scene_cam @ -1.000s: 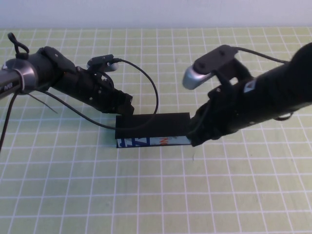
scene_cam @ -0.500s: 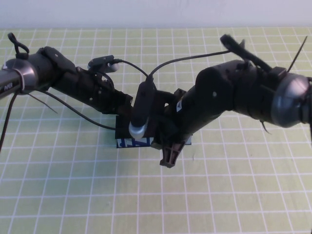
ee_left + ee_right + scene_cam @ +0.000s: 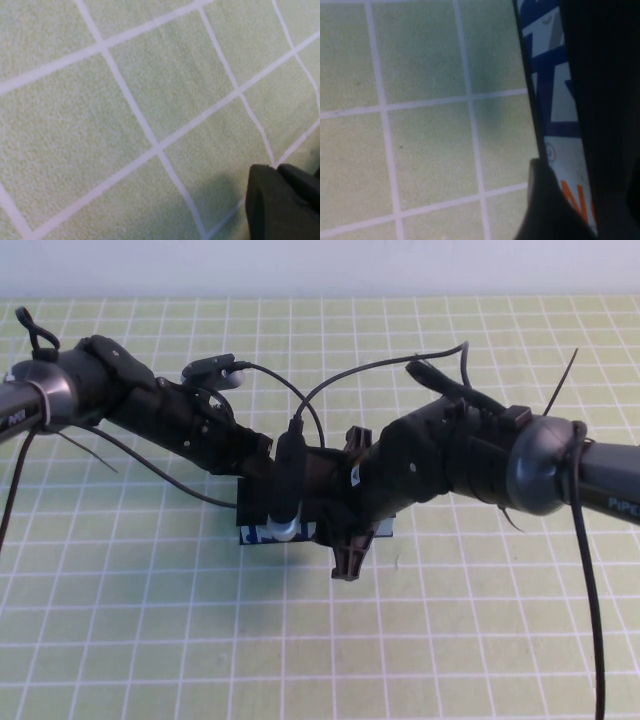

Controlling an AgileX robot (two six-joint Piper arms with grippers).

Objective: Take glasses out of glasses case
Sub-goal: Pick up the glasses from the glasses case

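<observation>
The glasses case lies mid-table, mostly hidden under my right arm. Only the ends of its blue, white and orange strip show. My right gripper points down at the case's front edge and is open. In the right wrist view one finger stands in front of the printed strip, with the black top beside it. My left gripper rests at the case's back left corner. Its shut fingertips are over bare mat. The glasses are hidden.
A green mat with a white grid covers the table. Cables loop from both wrists above the case. The right wrist camera hangs over the case's left half.
My right arm swung from the case's right end to lie across the case, its gripper now at the front edge. In the last half second it settled slightly. The left arm stayed put.
</observation>
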